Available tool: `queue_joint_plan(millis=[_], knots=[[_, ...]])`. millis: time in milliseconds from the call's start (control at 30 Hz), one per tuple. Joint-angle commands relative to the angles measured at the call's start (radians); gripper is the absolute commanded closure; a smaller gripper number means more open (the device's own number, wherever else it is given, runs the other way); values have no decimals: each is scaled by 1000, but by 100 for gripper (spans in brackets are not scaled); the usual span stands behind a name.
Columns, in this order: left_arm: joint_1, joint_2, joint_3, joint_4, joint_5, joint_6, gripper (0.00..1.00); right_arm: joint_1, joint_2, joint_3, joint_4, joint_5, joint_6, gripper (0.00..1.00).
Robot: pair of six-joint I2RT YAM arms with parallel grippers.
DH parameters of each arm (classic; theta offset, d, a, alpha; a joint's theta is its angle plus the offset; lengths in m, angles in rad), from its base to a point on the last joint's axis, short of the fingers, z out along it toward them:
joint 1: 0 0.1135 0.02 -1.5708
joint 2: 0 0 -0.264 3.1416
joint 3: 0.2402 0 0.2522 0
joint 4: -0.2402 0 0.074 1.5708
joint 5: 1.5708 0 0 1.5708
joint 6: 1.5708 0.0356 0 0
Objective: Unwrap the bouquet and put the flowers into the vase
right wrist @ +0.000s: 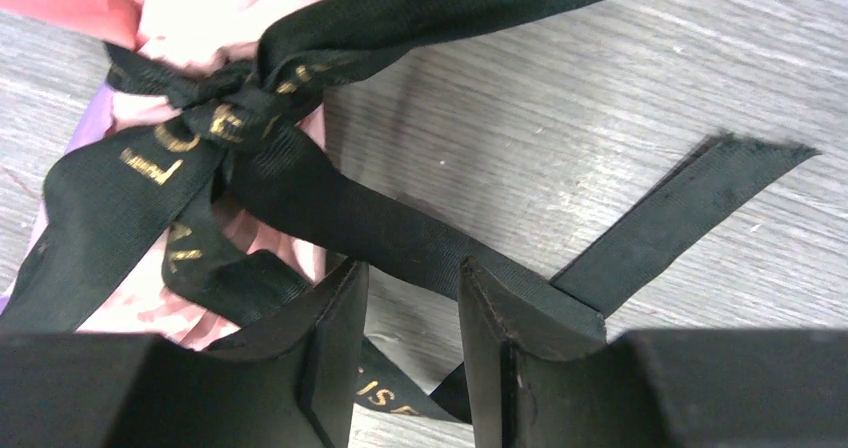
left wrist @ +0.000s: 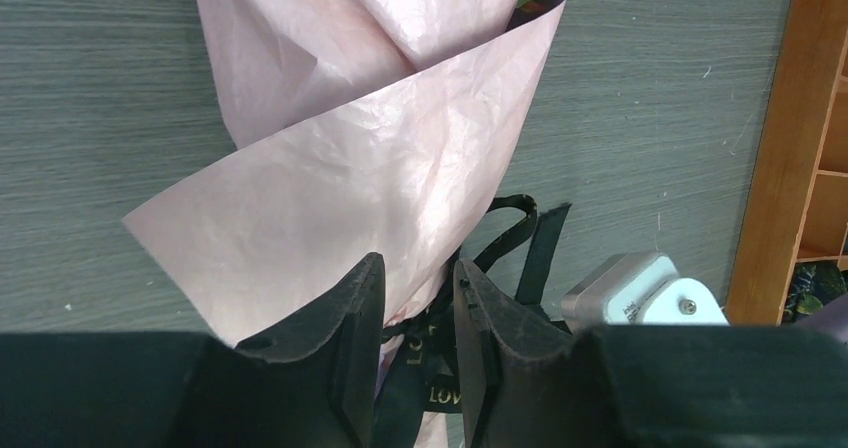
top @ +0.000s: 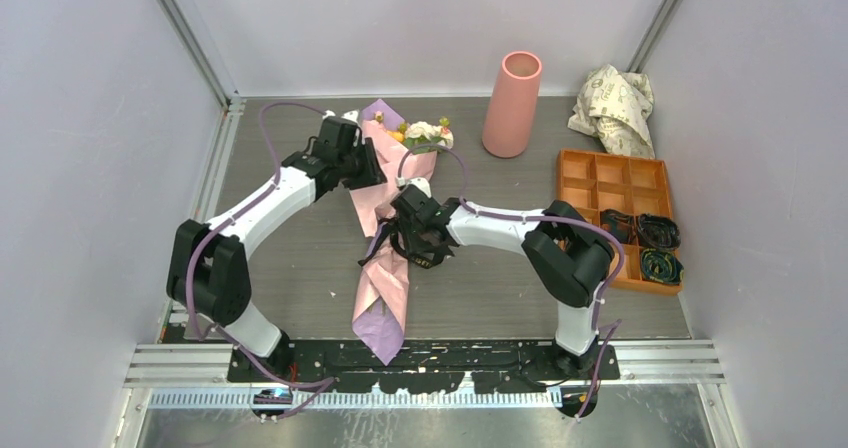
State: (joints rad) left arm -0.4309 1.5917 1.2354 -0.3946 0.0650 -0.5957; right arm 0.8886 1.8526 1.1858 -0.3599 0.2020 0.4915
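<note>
Bouquet: flat on the table, pointed end near the front edge, flowers toward the upright vase; bare tabletop to its left, orange tray well apart on the right. Left gripper: jaws narrow astride the pink paper's edge, grip cannot be told. Right gripper: jaws narrowly parted, black ribbon tail crossing the gap.

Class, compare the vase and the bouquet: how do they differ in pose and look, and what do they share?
The vase stands upright; the bouquet lies flat on the table. The vase is a plain cylinder; the bouquet is a creased paper cone tied with black ribbon. Both are largely pink.
</note>
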Motion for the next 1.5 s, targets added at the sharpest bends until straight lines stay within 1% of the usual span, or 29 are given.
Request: queue_joint_plan(millis=[0,133,233,267,400,600,967,1067,1100,1167,1300,1367,1467], knots=[[-3,20,32,93,44,-14,68,-27,0,46,58,38,-17,57],[-3,61,29,110,45,-18,68,-35,16,61,61,40,-29,61],[-3,96,29,119,36,-19,69,-35,29,64,64,42,-30,69],[-3,106,28,125,35,-21,69,-34,32,63,64,42,-29,74],[-3,169,35,146,42,-30,70,-35,16,54,64,50,-25,98],[-3,270,82,139,42,-35,73,-34,-64,42,25,101,-31,99],[-2,376,109,139,14,-27,74,-41,-222,6,-47,201,-41,99],[-3,404,108,152,29,-40,75,-47,-243,9,-64,183,-65,99],[-3,405,104,158,34,-43,76,-47,-235,11,-67,172,-73,97],[-3,398,98,165,35,-45,76,-46,-217,12,-66,140,-72,86],[-3,378,98,145,14,-24,76,-47,-175,-5,-4,79,-82,63],[-3,376,99,134,3,-14,75,-47,-144,4,17,67,-101,55],[-2,379,98,124,-18,-8,76,-47,-95,35,32,58,-142,47]])
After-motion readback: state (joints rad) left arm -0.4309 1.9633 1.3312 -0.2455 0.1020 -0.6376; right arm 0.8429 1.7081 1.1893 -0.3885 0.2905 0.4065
